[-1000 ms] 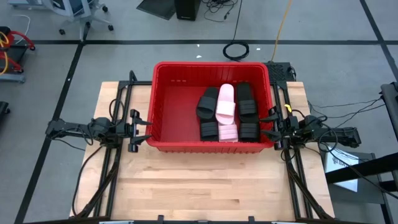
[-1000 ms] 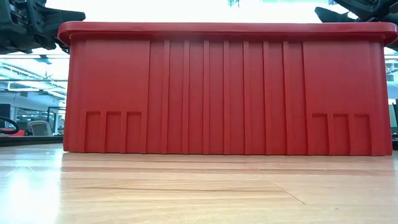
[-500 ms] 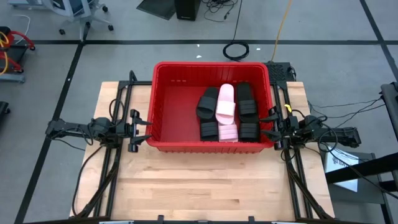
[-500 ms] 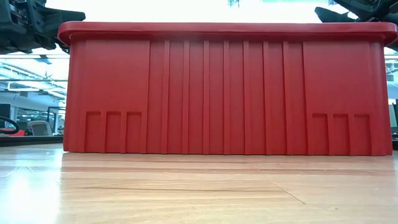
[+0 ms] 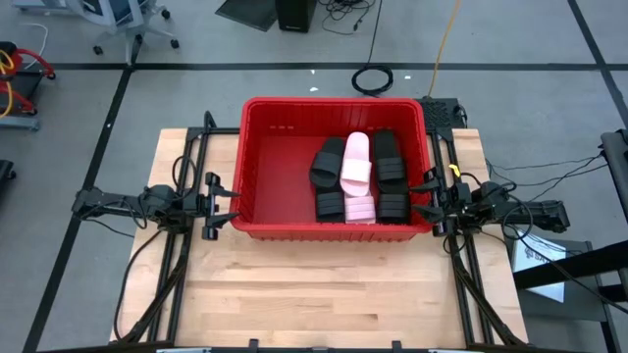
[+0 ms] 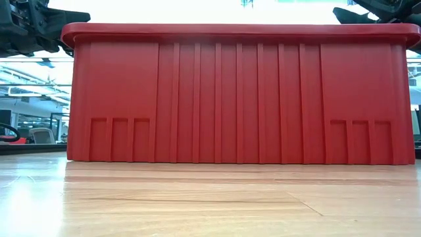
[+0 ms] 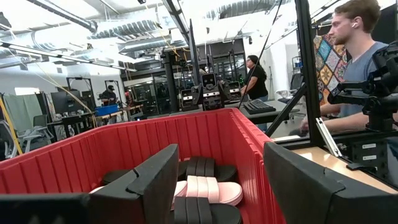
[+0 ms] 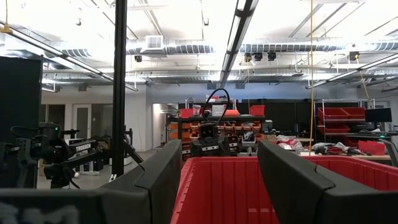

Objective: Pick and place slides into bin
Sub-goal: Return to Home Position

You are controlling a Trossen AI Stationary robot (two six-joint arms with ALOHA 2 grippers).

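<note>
The red bin (image 5: 257, 157) stands on the wooden table's far half. Its near wall (image 6: 237, 99) fills the low view. Inside it, toward its right half, lie black slides (image 5: 328, 164) and pale pink slides (image 5: 356, 162), also seen in the left wrist view as pink slides (image 7: 208, 190) between black ones. My left gripper (image 5: 222, 206) waits open just outside the bin's left wall. My right gripper (image 5: 424, 199) waits open with its fingertips over the bin's right wall. Both are held at about rim height and hold nothing.
The table's bare wooden near half (image 5: 324, 294) lies in front of the bin. Dark arm frames (image 5: 186, 167) run along the table's left and right sides. A person (image 7: 360, 62) sits beyond the table's right side; others stand farther back in the room.
</note>
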